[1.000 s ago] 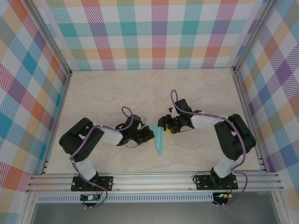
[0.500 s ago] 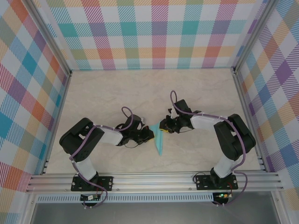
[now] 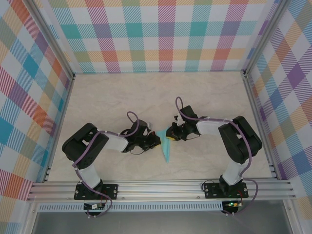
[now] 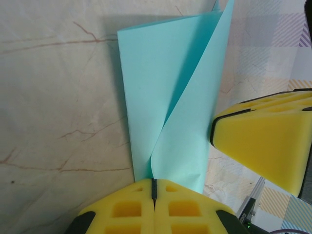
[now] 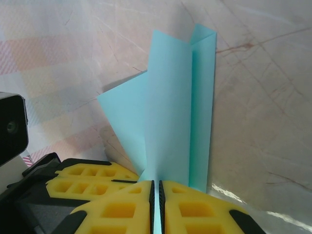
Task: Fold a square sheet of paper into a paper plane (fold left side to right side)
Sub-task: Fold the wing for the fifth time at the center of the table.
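Teal paper [image 3: 165,146]: folded narrow, mid-table [image 3: 122,97], tip toward 6 o'clock.
Left gripper [image 4: 153,190]: at the paper's 9 o'clock edge, jaws fully closed.
Right gripper [image 5: 156,187]: at 1 o'clock, jaws part open around a raised flap.

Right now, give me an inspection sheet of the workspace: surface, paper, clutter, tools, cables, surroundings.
Surface: pale marbled table, flat, no stains seen.
Job's things: teal paper, folded into a narrow pointed shape and lying between the two tools; one flap stands up off the table.
Clutter: nothing seen.
Tools: left tool shut, its tips at the paper's near edge; whether it pinches the paper is unclear. Right tool part open around the paper, with teal showing in the gap.
Cables: purple cables loop along both arms, off the paper.
Surroundings: plaid walls on three sides, metal rail at the near edge.
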{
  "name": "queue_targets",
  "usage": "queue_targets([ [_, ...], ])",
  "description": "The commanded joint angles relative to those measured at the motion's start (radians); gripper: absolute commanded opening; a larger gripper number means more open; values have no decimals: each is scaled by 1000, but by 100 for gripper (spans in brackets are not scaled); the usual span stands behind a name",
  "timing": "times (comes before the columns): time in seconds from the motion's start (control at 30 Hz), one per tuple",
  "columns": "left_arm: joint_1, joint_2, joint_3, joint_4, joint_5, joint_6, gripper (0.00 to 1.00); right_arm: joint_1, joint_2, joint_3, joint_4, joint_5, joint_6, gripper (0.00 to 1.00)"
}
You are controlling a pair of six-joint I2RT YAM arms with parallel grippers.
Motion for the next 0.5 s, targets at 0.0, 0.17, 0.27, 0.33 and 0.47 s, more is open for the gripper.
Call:
queue_targets([
  [0.0,5,8,-10,-47,-37,25,0,7,10,29,-44,26,-40,13],
  [0.17,5,10,-5,-48,-33,27,0,7,-4,27,-69,43,-52,13],
  [0.27,5,12,-1,-51,-31,30,0,7,-27,39,-90,58,-65,13],
  [0.33,4,14,3,-51,-28,33,0,9,-30,52,-120,65,-79,13],
  [0.47,-1,14,10,-62,-28,41,0,18,-85,65,-116,62,-91,13],
])
